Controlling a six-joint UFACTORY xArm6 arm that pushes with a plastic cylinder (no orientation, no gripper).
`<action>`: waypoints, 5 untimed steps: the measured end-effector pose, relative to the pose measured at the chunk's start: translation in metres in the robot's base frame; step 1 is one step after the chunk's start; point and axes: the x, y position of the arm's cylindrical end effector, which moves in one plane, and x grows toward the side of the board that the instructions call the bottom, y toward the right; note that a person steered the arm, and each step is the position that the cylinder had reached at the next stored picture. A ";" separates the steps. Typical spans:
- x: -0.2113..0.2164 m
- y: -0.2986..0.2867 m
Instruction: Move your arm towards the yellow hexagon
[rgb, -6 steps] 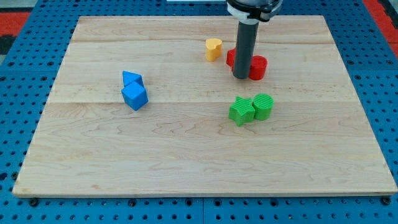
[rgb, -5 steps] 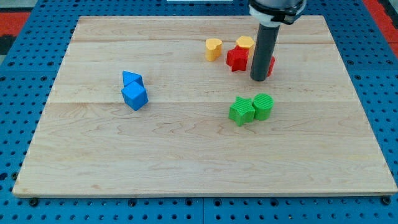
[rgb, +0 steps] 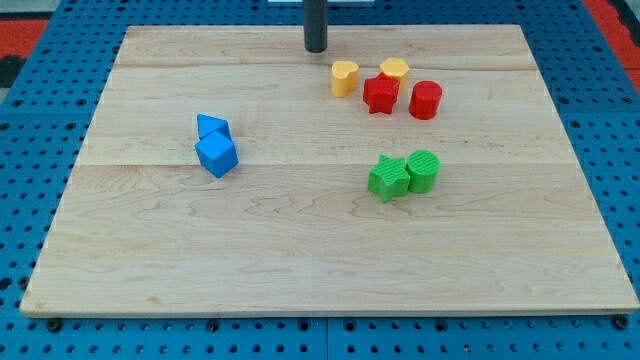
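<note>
Yellow hexagon sits near the top edge of the wooden board, right of centre, toward the top-right corner but well short of it. It touches the red star-shaped block, which lies just below it and slightly to the view's left. Red cylinder stands just beside the star on the view's right, a small gap between them, and below-right of the hexagon. Yellow heart-shaped block is near the hexagon on the view's left, apart from it and from the red star.

My tip rests on the board close to the top edge, near centre, up-left of the yellow heart and not touching it. It is apart from the hexagon, with the heart roughly between the two. The rod runs straight up out of the view's top. No pincer on this arm, just the rod, so open or closed does not apply.

Green star-shaped block and green cylinder sit touching, side by side, right of the board's centre, well below the red pair. Two blue blocks are toward the left edge, around mid-height: a blue cube with a smaller blue wedge-like block touching it on its upper side; exact shape of the smaller one is hard to tell.
</note>
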 end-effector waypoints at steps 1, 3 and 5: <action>-0.013 0.121; 0.071 0.130; 0.072 -0.092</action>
